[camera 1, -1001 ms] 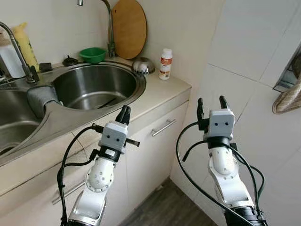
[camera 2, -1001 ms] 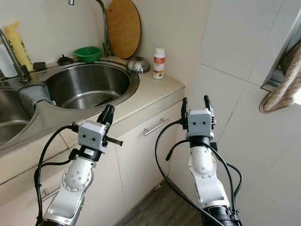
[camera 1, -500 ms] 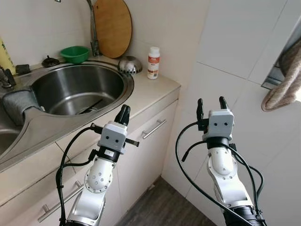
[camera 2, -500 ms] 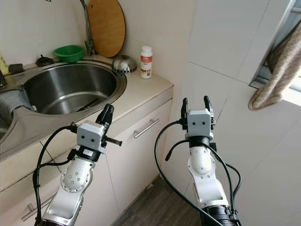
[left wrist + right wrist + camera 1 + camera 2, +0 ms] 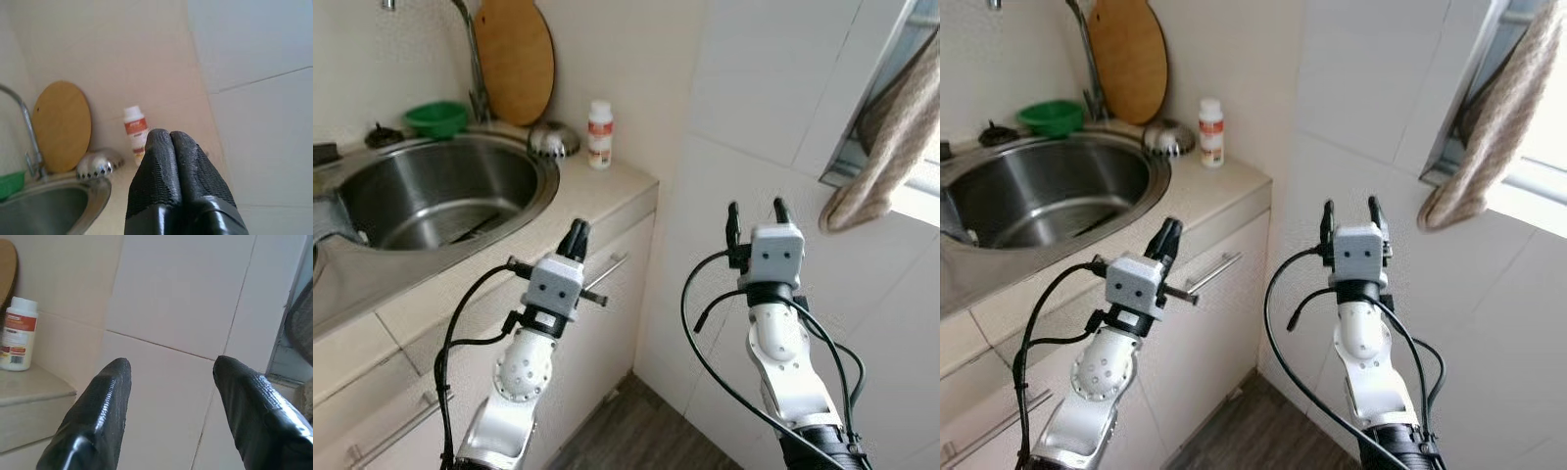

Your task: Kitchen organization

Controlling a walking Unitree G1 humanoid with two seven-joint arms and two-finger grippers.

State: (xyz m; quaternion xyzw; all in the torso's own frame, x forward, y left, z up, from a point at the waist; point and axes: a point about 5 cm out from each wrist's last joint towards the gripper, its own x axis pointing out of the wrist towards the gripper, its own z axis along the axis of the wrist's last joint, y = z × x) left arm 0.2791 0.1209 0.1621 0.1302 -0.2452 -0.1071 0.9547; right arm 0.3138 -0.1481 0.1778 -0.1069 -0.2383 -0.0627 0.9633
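Steel sink [image 5: 524, 201] has slid leftward as I turn away, left claw [image 5: 576, 235] pressed together, right claw [image 5: 753, 212] spread, nothing grasped yet.

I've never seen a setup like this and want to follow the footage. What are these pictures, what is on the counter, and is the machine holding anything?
It is a humanoid robot in a kitchen. The two wide pictures come from its head camera; the two close-ups look along each wrist's black fingers. The left gripper is shut and empty; the right gripper is open and empty, facing a tiled wall. On the counter are a steel sink, a green bowl, a white bottle, a metal strainer and a wooden board leaning upright. A towel hangs at the right.
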